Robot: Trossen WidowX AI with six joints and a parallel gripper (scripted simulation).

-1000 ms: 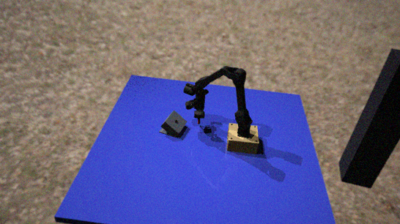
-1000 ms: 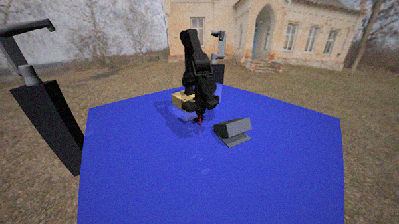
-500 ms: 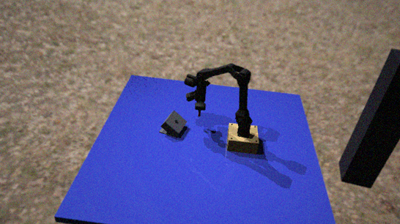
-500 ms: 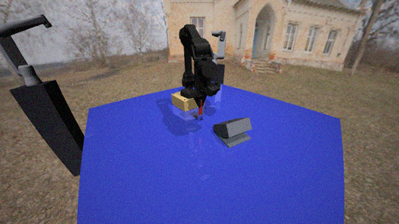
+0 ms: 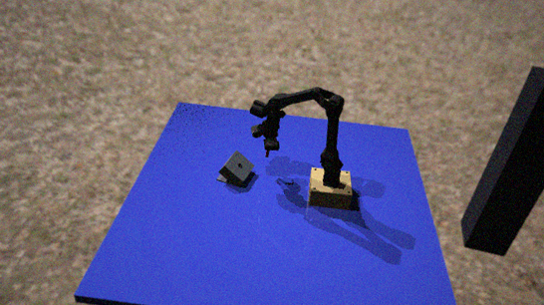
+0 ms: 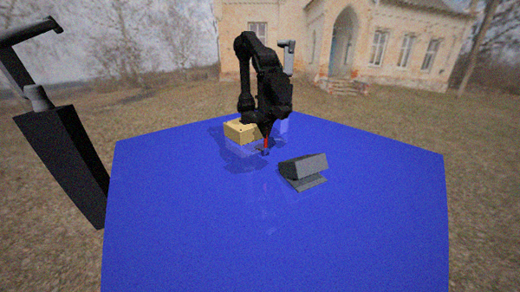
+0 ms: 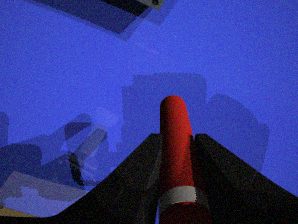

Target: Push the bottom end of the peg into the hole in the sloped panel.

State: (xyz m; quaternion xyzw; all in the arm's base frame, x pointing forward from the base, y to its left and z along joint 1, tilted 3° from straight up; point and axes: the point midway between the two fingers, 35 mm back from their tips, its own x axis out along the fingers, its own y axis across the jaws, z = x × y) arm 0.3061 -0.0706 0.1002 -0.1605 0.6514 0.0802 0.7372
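The round red peg (image 5: 267, 153) (image 6: 265, 142) (image 7: 173, 120) with a pale band hangs above the blue table, roughly upright. My gripper (image 5: 269, 150) (image 6: 266, 136) (image 7: 177, 143) is shut on the peg, one dark finger on each side; the lower end sticks out past the fingertips in the wrist view. The grey sloped panel (image 5: 234, 169) stands apart from the peg, left of the gripper in the top view. Its hole (image 5: 239, 166) shows as a small dark spot. In the exterior view the panel (image 6: 311, 165) is at the gripper's lower right and its hole is hidden.
The blue table (image 5: 201, 249) (image 6: 352, 236) lies under everything. The arm's tan base block (image 5: 328, 198) (image 6: 239, 135) sits on it, behind the gripper in the exterior view. A tall dark post (image 5: 518, 164) (image 6: 60, 161) stands beyond the table edge. Arm shadows cross the table.
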